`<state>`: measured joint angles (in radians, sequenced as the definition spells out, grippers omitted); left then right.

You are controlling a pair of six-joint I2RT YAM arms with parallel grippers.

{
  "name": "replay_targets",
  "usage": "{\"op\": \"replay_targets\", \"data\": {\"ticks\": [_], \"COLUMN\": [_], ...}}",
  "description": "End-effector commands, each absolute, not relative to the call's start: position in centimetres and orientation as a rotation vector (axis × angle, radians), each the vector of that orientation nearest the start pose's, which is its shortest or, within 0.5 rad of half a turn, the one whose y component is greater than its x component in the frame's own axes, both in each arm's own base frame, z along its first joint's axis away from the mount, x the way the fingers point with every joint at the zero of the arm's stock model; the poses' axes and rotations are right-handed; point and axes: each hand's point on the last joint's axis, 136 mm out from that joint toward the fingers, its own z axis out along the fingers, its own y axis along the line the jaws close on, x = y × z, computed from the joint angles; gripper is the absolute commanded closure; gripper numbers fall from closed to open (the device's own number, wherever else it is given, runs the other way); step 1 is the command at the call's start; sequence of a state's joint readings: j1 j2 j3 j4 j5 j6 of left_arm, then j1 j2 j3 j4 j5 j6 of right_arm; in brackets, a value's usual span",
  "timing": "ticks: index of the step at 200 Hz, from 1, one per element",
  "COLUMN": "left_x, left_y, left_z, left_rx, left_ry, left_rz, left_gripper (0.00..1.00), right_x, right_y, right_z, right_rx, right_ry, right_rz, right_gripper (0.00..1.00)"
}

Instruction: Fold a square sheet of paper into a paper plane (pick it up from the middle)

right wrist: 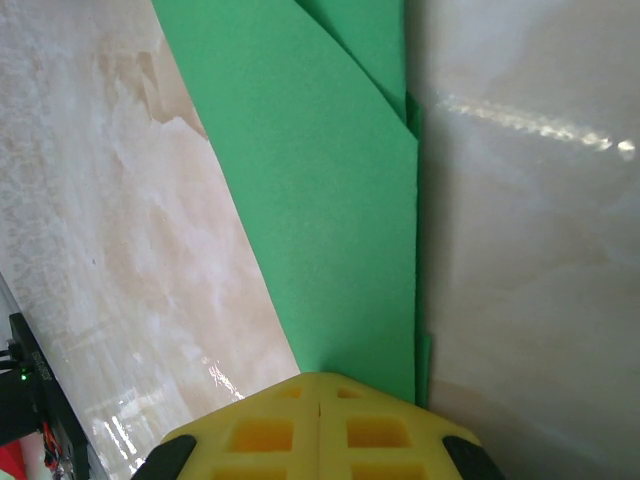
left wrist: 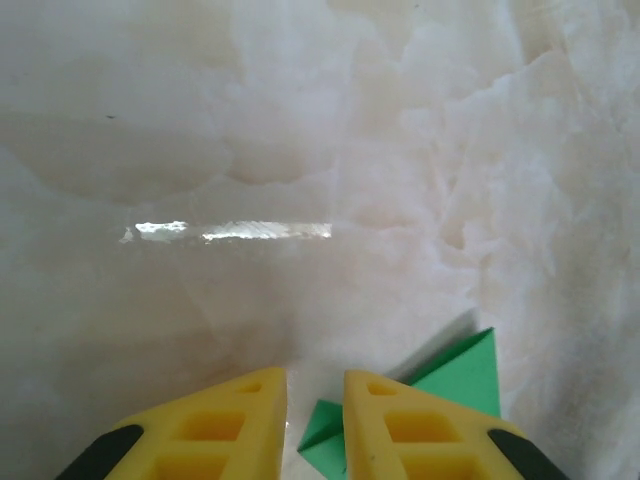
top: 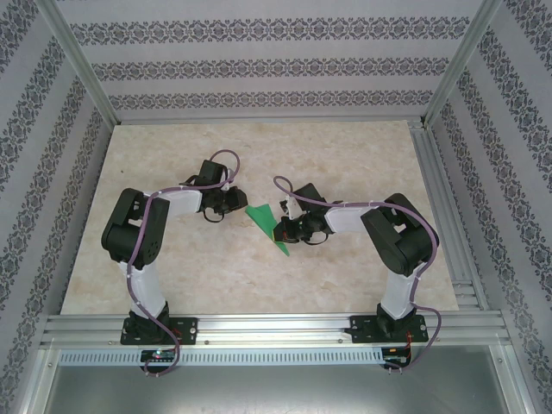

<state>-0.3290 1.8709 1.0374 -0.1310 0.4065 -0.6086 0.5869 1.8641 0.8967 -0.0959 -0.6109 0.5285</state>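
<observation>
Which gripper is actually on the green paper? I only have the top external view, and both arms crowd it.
Observer: The right gripper. Its wrist camera shows its yellow fingers shut together at the edge of the green paper. I cannot tell whether they pinch it or press it.
Operator: Is the sheet folded yet?
Observer: Yes. The right wrist view shows an overlapping layer with a slanted edge along one side.
Operator: And the other arm?
Observer: The left gripper has a narrow gap between its fingers. A green corner lies on the table just below them, apparently not clamped.
</observation>
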Motion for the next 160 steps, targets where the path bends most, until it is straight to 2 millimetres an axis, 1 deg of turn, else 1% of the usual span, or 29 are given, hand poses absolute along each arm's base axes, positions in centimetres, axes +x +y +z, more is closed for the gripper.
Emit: {"op": "replay_targets", "data": {"ticks": [1, 21, 36, 61, 78, 90, 123, 146, 160], "left_x": [38.1, 36.4, 35.1, 33.1, 32.2, 32.0, 32.1, 32.1, 32.1], "left_y": [-22.0, -23.7, -24.9, -27.8, -29.1, -29.5, -29.5, -29.2, -28.6], "left_z": [6.6, 7.3, 7.3, 6.2, 5.0, 4.1, 2.1, 0.7, 0.0], "left_rx": [-0.113, -0.068, -0.04, 0.018, 0.035, 0.03, 0.004, -0.017, -0.037], "left_ry": [2.591, 2.576, 2.576, 2.602, 2.634, 2.657, 2.703, 2.736, 2.748], "left_rz": [-0.864, -0.874, -0.866, -0.918, -0.939, -0.938, -0.914, -0.882, -0.852], "left_gripper": [0.77, 0.77, 0.77, 0.77, 0.79, 0.81, 0.83, 0.83, 0.84], "right_x": [24.9, 24.8, 24.7, 24.7, 24.7, 24.6, 24.5, 24.3, 24.2], "right_y": [26.2, 26.2, 26.2, 26.3, 26.3, 26.3, 26.3, 26.0, 25.7], "right_z": [-4.0, -4.1, -4.3, -4.3, -4.3, -4.4, -4.5, -4.8, -5.2], "right_rx": [-0.24, -0.238, -0.239, -0.245, -0.244, -0.244, -0.246, -0.241, -0.246], "right_ry": [2.997, 2.999, 3.002, 3.002, 3.001, 3.001, 3.004, 3.017, 3.032], "right_rz": [0.878, 0.879, 0.881, 0.882, 0.884, 0.884, 0.879, 0.86, 0.82], "right_gripper": [1.0, 1.0, 1.0, 1.0, 1.0, 1.0, 1.0, 1.0, 1.0]}}
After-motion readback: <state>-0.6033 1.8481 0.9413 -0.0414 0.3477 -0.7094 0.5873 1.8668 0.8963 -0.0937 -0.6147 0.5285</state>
